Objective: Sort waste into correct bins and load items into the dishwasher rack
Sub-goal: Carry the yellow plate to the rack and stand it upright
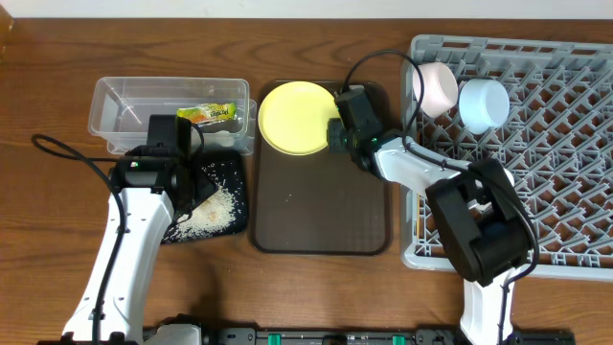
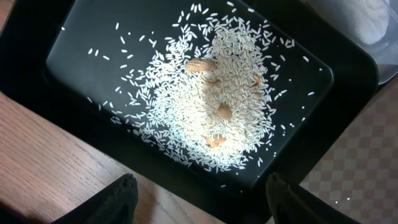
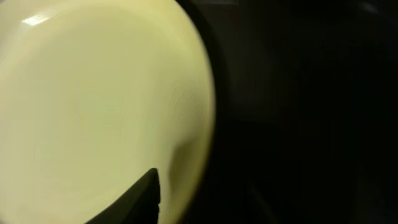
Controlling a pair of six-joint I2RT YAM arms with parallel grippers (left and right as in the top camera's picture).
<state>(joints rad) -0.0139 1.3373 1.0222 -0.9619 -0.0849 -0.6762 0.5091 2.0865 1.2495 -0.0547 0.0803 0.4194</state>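
The yellow plate [image 1: 292,115] lies at the far left of the brown serving tray [image 1: 321,201]. My right gripper [image 1: 337,129] is at its right rim. In the right wrist view one finger is over the plate [image 3: 93,93] and the other is lost in the dark; the jaws [image 3: 199,186] look open across the rim. My left gripper [image 1: 182,168] hangs open and empty over the black tray [image 1: 241,192], which holds rice scraps [image 1: 215,211]. The left wrist view shows the rice [image 2: 217,106] with a few tan bits on the tray [image 2: 81,56], and the jaws [image 2: 199,199] over its near edge. The wrapper [image 1: 209,114] lies in the clear tub [image 1: 115,105].
The grey rack [image 1: 565,172] stands at the right with the pinkish bowl [image 1: 438,86] and the light blue bowl [image 1: 482,103] in its far left corner. The cup and chopsticks are out of view. Black cables run from both arms.
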